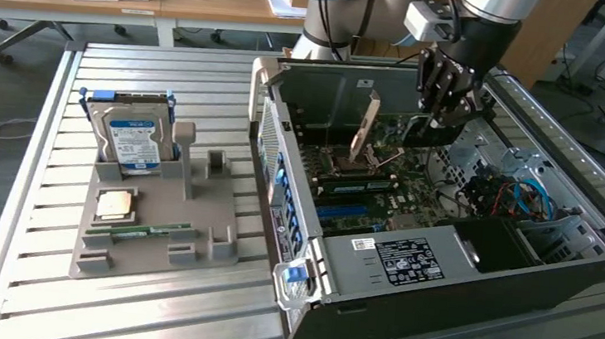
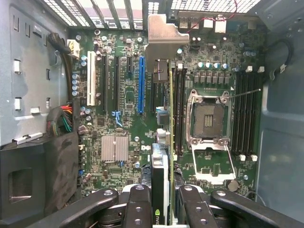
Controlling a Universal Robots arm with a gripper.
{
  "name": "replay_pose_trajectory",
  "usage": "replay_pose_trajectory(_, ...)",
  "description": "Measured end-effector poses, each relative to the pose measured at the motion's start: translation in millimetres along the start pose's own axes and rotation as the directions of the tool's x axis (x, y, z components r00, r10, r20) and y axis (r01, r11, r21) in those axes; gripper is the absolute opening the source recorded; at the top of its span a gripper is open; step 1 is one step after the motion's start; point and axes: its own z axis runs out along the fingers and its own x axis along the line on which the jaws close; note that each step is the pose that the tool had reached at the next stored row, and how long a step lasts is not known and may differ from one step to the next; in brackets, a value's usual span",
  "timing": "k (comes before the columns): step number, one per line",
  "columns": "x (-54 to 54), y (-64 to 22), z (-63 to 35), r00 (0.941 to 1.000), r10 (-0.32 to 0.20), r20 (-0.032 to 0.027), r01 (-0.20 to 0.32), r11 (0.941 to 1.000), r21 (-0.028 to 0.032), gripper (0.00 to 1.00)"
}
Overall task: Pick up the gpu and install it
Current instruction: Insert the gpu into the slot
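Note:
The gpu [image 2: 160, 164] is seen edge-on in the wrist view, and my gripper [image 2: 164, 209] is shut on its dark body. Its silvery end bracket [image 2: 161, 35] points toward the case's rear wall. In the exterior view my gripper [image 1: 441, 116] hangs inside the open computer case [image 1: 307, 245], with the gpu's bracket [image 1: 369, 124] standing upright over the motherboard [image 1: 389, 199]. The card hangs over the board between the blue slot [image 2: 140, 85] and the empty processor socket [image 2: 209, 118]. I cannot tell whether its edge touches a slot.
On the slatted table a grey holder [image 1: 182, 208] carries a hard drive [image 1: 133, 141], a small processor [image 1: 113, 203] and a memory stick [image 1: 141, 230]. Inside the case are the power supply [image 1: 405, 263], loose cables [image 1: 511, 198], a white slot [image 2: 90, 78] and a heatsink [image 2: 115, 148].

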Motion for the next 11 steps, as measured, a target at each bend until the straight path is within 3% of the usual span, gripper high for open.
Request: replay_pose_trajectory(11,0.1,0.1,4.9,1.0,0.0,-0.0003,0.0,1.0,-0.0001,0.27)
